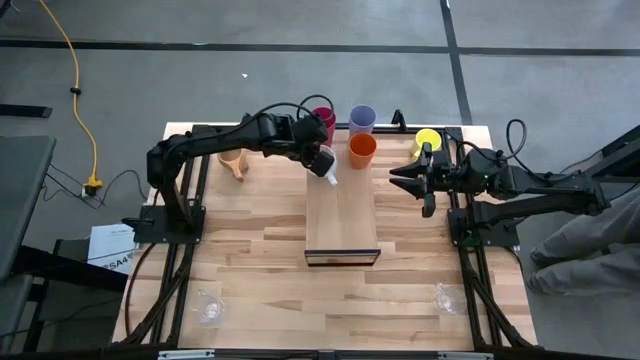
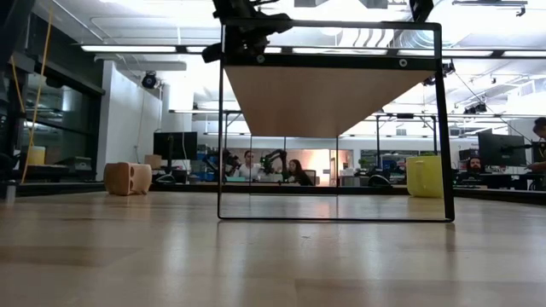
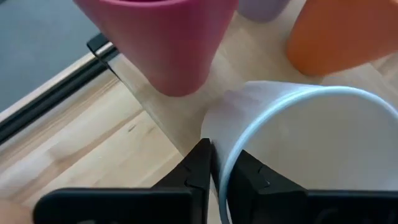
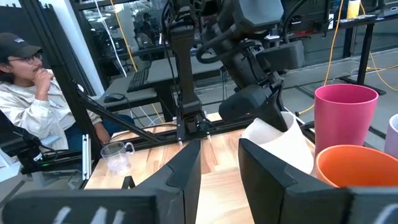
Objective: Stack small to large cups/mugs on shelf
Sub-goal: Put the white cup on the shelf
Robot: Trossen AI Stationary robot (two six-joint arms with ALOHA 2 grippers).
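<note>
The shelf [image 1: 342,215] is a pale board raised on a dark frame [image 2: 333,85]. The crimson [image 1: 323,122], lavender [image 1: 362,119] and orange [image 1: 362,150] tumblers stand at its far end. My left gripper [image 1: 325,160] is shut on a white mug [image 3: 311,143] over the shelf's far left part, beside the crimson tumbler [image 3: 168,43]. My right gripper [image 1: 405,178] is open and empty, right of the shelf, near the yellow mug [image 1: 427,142]. The tan wooden cup [image 1: 232,160] lies on the tabletop at the far left. Two clear glasses [image 1: 210,307] [image 1: 447,295] stand near the front corners. My left gripper pinches the white mug's rim [image 3: 219,163], one finger [image 3: 252,180] inside the mug and one [image 3: 198,168] outside its wall. The mug is tilted, with its mouth turned up toward the gripper [image 4: 280,140]. I cannot tell whether its base touches the shelf.
The shelf's near half is bare board [image 1: 342,235]. A person [image 4: 31,74] sits beyond the table's left side, and a person's legs [image 1: 590,250] show at the right edge. The arm bases stand on dark frames at both table sides.
</note>
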